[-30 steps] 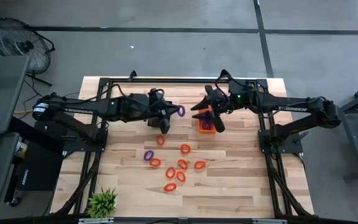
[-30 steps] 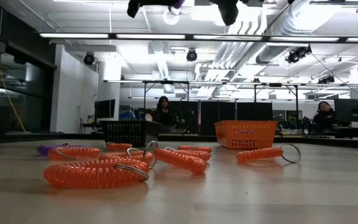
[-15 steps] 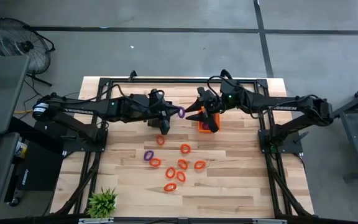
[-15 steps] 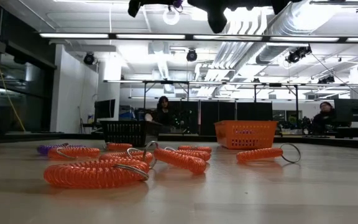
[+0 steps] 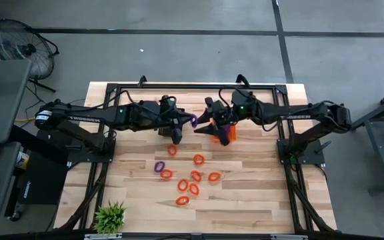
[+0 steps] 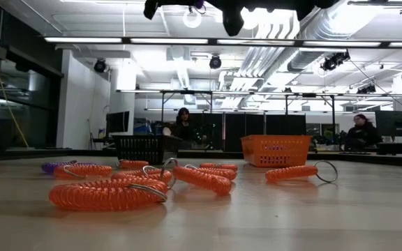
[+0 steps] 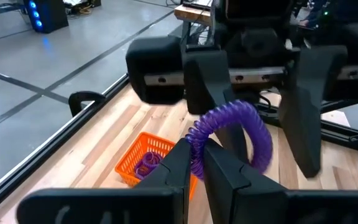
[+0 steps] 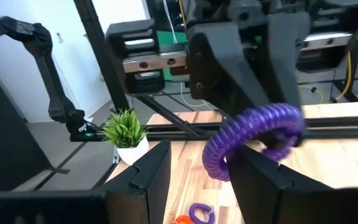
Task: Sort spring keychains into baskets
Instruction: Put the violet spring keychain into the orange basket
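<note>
Left gripper (image 7: 194,168) is raised over the table (image 5: 259,200), fingers pinched narrow on a purple keychain (image 7: 232,134), holding it at one end of the loop so the rest arcs free. Right gripper (image 8: 197,171) faces it at close range, fingers spread wide with the purple loop just ahead of the gap, not yet closed on it. Looks like a hand-off between the arms, judging by the pose.

Handling, my read: the coil is light, springy plastic, soft enough to flex and bounce, so it sags and swings off a one-point grip. Not fragile. Smooth coils could slip or roll between the fingers if caught shallow. Best hold for the right gripper is across the coiled band on the free side of the arc, well apart from the left fingers, squeezing the coil's thickness and not the open middle of the loop.

Orange basket (image 5: 223,135) sits under the right arm; the left wrist view shows it holds a purple keychain already. Black basket (image 6: 139,148) shows in the low view and, partly hidden under the left gripper, in the high view, far side of the table. Loose keychains lie mid-table: mostly orange ones (image 5: 198,159), one purple (image 5: 159,166) at the near-left edge of the cluster. Sorting is part done, several left.
</note>
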